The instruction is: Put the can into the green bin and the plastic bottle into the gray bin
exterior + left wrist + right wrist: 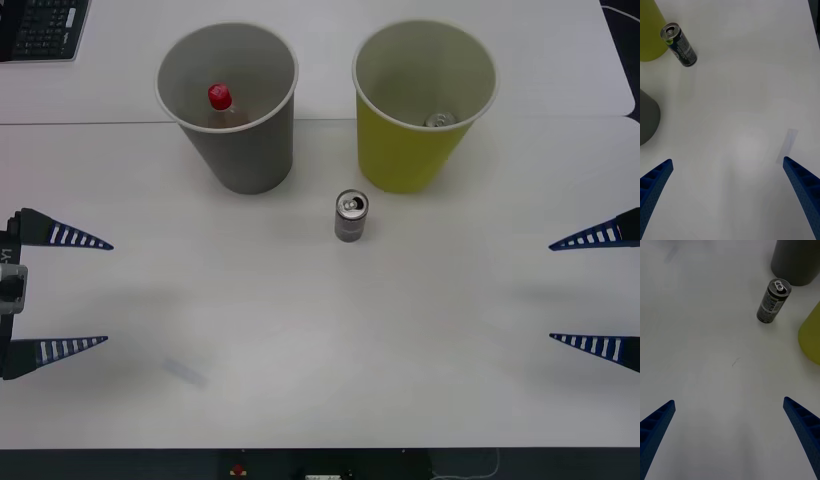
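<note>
The can (pixel 351 216) stands upright on the white table (pixel 300 340). It is just in front of the two bins, between them, and a little nearer to the green bin (pixel 420 110). It touches neither bin. It is dark with white letters and has a silver top with a pull tab. A second silver-topped can (pixel 439 121) sits inside the green bin.

The plastic bottle (pixel 221 103) with the red cap is inside the gray bin (pixel 235 110). The gray bin is on the left and the green bin is on the right, side by side and apart.

The left gripper (pixel 85 292) waits at the left edge of the table with its blue fingers spread wide, holding nothing. The right gripper (pixel 575 292) waits at the right edge, spread wide too, and empty. Both are well apart from the can.
</note>
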`<state>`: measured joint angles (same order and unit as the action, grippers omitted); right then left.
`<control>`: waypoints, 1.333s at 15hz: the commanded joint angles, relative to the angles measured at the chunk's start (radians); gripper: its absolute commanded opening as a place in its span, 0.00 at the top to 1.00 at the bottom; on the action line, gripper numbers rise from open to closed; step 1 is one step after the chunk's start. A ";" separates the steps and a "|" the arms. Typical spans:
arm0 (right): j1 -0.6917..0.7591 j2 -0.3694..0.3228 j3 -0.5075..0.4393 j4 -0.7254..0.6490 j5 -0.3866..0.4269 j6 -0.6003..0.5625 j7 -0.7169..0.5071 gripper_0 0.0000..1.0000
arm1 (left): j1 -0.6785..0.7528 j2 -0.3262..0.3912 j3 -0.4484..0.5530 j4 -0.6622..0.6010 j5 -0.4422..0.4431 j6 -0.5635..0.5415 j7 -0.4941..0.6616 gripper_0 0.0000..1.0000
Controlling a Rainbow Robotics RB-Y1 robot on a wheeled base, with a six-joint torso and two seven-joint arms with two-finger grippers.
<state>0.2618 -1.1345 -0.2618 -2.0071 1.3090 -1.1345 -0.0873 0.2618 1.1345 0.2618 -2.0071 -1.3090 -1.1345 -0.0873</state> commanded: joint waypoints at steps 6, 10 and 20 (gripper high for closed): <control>-0.019 0.035 -0.008 0.021 -0.027 -0.013 0.004 0.00 | 0.000 0.000 0.000 0.000 0.000 0.000 0.000 0.00; -0.036 0.085 0.021 0.048 -0.027 -0.008 0.007 0.00 | 0.000 0.000 0.000 0.000 0.000 0.000 0.000 0.00; -0.133 0.280 0.159 0.211 -0.034 0.058 0.034 0.00 | 0.000 0.000 0.000 0.000 0.000 0.000 0.000 0.00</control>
<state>0.1317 -0.8682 -0.1068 -1.8059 1.2760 -1.0843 -0.0553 0.2618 1.1344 0.2618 -2.0071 -1.3090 -1.1345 -0.0873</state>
